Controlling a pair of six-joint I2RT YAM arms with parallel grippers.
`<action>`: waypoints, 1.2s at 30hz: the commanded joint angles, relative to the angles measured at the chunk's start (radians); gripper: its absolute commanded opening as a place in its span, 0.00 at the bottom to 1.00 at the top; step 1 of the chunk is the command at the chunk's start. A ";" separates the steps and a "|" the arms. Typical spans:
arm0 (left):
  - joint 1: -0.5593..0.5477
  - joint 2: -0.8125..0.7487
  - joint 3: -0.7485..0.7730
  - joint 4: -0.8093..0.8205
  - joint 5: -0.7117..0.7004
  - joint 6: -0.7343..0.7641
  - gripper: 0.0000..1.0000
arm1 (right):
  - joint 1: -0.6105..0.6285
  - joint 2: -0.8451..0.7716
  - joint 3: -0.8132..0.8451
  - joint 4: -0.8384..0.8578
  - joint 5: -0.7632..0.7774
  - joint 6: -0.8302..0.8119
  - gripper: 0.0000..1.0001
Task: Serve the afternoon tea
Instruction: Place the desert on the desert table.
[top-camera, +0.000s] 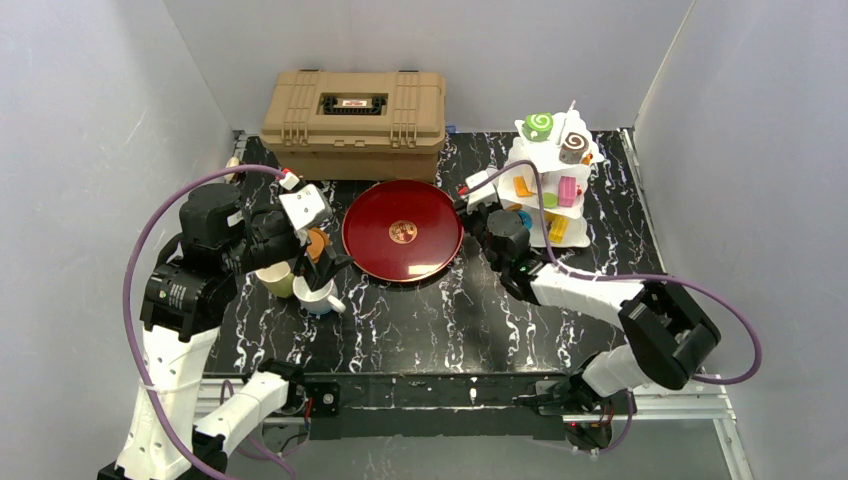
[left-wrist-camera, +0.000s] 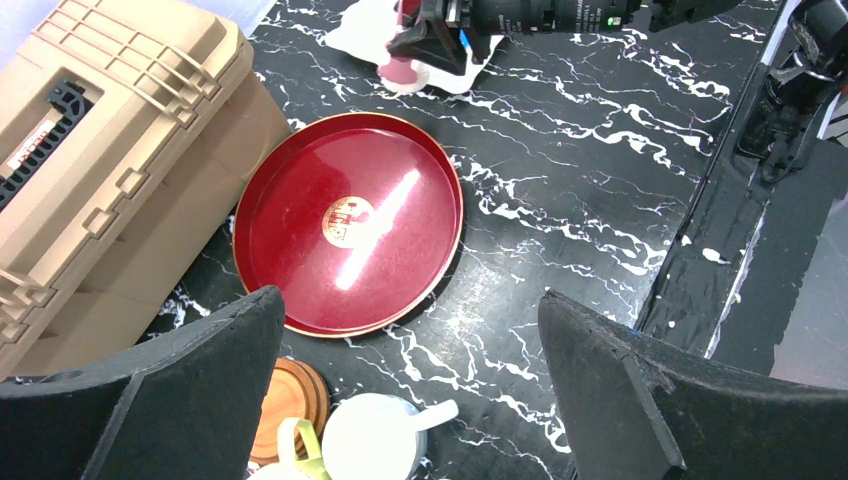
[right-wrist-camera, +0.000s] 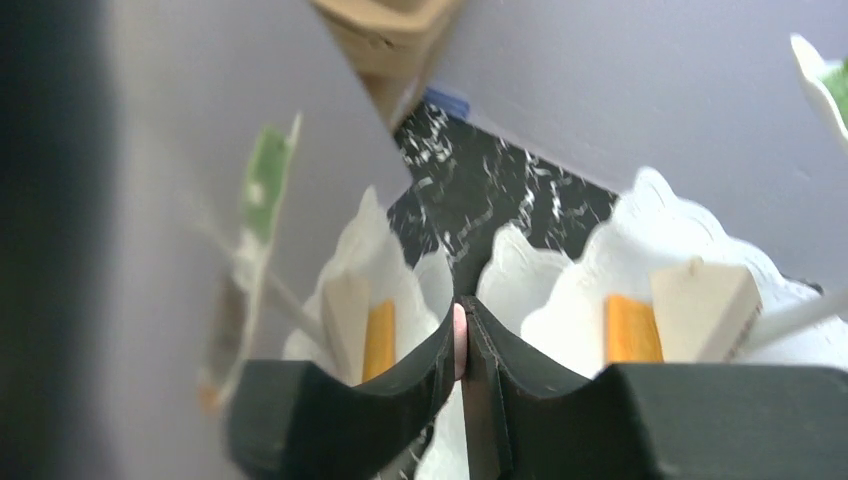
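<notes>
Serving step: as I judge it, a pastry is being picked off the stand to go to the tray.
Left claw (left-wrist-camera: 410, 310): wide open and holding nothing; it hangs over the mugs and the tray's near edge.
Mugs: the yellow mug (top-camera: 277, 280) and white mug (left-wrist-camera: 375, 440) stand side by side on the table (left-wrist-camera: 560, 180), just left of the tray, not on it.
Coaster (left-wrist-camera: 290, 405): brown, lying flat just behind the mugs.
Tray (left-wrist-camera: 300, 220): red and round, mid-table, in front of the toolbox (top-camera: 352, 125).
Right claw (right-wrist-camera: 465, 320): closed on a sliver of pink pastry (right-wrist-camera: 459, 345) well above the table, just left of the stand.
Stand (right-wrist-camera: 660, 215): white and tiered, on the right; cake slices (right-wrist-camera: 700, 300) sit on scalloped plates.
Doing it well: lift straight up before swinging left, so the neighbouring slices and plate rims are not knocked. The pinch catches little, so move slowly. Set the pastry low on the tray, away from the left claw.
</notes>
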 joint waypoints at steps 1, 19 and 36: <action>-0.001 -0.008 0.011 -0.019 0.021 -0.001 0.97 | -0.020 -0.095 -0.040 0.013 0.070 -0.024 0.42; -0.001 0.001 0.020 -0.025 0.014 0.007 0.97 | -0.123 -0.018 -0.150 0.168 0.151 -0.062 0.50; -0.001 0.007 0.033 -0.032 0.014 0.006 0.97 | -0.123 -0.040 -0.190 0.162 0.112 -0.011 0.70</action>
